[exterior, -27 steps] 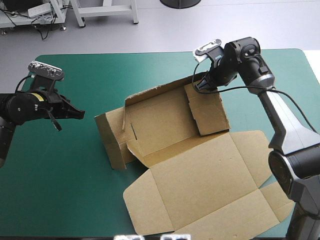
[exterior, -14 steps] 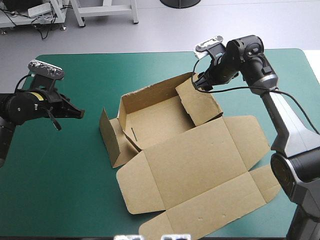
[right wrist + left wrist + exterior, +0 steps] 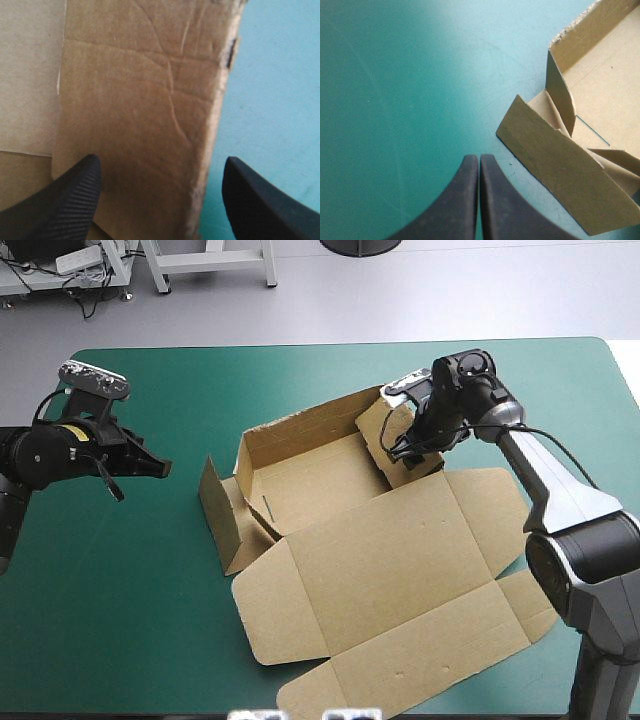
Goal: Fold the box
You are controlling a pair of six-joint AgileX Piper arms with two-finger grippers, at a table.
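Note:
The brown box (image 3: 400, 560) lies mid-table as an open tray, with its far wall raised and its wide lid flat toward the front edge. My right gripper (image 3: 402, 448) hangs over the tray's right side flap (image 3: 385, 430), which stands tilted. In the right wrist view this gripper (image 3: 161, 161) is open, and the creased flap (image 3: 145, 100) fills the space between its fingers. My left gripper (image 3: 160, 468) hovers shut to the left of the box, apart from it. In the left wrist view its fingers (image 3: 470, 200) meet just short of the box's left end flap (image 3: 565, 160).
The teal-green cover (image 3: 130, 590) shows all around the box. The lid's front flaps (image 3: 400, 680) reach close to the table's front edge. The tray's left end flap (image 3: 215, 500) leans outward toward my left gripper.
The box shifted a little earlier, then stayed in place. My right gripper came down from the flap's far edge to over the flap. The left arm stayed still.

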